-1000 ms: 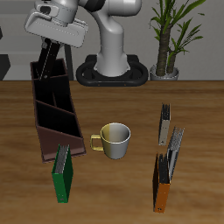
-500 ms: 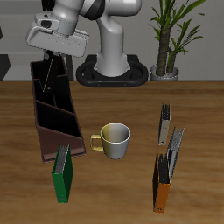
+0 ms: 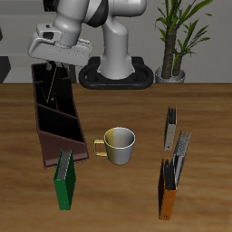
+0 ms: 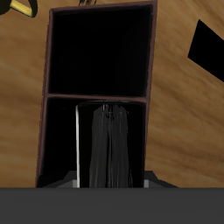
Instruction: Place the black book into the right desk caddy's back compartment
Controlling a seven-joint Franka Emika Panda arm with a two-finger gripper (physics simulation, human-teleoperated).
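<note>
My gripper (image 3: 58, 63) is shut on the black book (image 3: 54, 82), which hangs nearly upright and edge-on above the far end of the right desk caddy (image 3: 54, 122), a long maroon-brown box. The book's lower end dips between the walls of the back compartment (image 3: 47, 89). In the wrist view the black book (image 4: 109, 149) stands edge-on inside the back compartment (image 4: 61, 140), with the partition and another dark section (image 4: 101, 48) beyond it. Whether the book touches the floor is hidden.
A green book (image 3: 64, 178) leans at the caddy's near end. A cream mug (image 3: 119, 145) stands mid-table. An orange book (image 3: 166, 192) and two grey books (image 3: 178, 143) are on the other side. The robot base (image 3: 116, 74) and a potted plant (image 3: 172, 41) stand at the back.
The gripper has come down with the black book, which has swung more upright and sunk lower into the caddy's far end section. Nothing else moved.
</note>
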